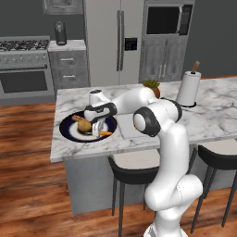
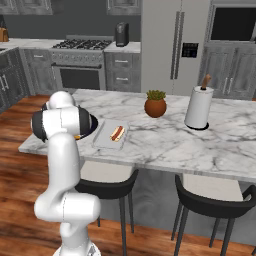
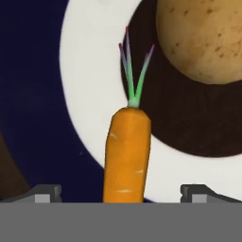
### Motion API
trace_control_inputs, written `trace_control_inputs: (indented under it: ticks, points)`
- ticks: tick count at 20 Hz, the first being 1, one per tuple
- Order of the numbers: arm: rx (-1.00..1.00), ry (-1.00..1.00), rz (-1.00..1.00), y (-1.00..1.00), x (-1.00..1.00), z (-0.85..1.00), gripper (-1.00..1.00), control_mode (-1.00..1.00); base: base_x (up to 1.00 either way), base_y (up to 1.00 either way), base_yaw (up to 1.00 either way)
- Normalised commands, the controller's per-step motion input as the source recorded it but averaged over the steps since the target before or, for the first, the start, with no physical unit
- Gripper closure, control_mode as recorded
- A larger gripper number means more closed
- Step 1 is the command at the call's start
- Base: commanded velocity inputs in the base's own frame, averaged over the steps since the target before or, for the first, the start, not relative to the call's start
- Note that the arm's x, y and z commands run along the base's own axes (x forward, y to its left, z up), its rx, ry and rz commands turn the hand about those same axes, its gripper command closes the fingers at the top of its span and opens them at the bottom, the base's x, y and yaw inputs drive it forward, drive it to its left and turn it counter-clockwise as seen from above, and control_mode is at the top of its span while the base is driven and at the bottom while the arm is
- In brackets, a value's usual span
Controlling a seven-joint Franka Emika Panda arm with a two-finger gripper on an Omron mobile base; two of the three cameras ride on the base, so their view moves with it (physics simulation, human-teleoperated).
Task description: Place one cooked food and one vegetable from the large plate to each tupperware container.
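Carrot lies on the large plate beside a potato, at the left end of the marble table. Hand hangs just above it, fingers wide apart, one on each side. A tupperware container near the plate holds a hot dog.

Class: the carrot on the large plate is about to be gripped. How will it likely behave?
The carrot looks stiff, so it probably won't bend. Its round, tapered body may roll or slip sideways on the smooth large plate. The open hand straddles it, favouring a centred grip.

Even, soft rendered light with no glare. No clear shadows lie under the stools or beside the paper towel roll. The close hand view looks slightly soft.
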Motion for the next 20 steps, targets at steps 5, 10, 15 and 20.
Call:
trace_control_inputs:
  ticks: [5, 10, 15, 20]
  points:
    - [0.00, 0.04, 0.00, 0.00, 0.00, -0.10, -1.00, -1.00, 0.00, 0.00, 0.00]
    - [0.00, 0.01, 0.02, 0.04, 0.00, 0.00, 1.00, -1.00, 0.00, 0.00, 0.00]
    - [0.00, 0.01, 0.02, 0.00, 0.00, 0.00, 1.00, -1.00, 0.00, 0.00, 0.00]
    - [0.00, -0.03, -0.01, -0.01, -0.06, 0.09, 1.00, -1.00, 0.00, 0.00, 0.00]
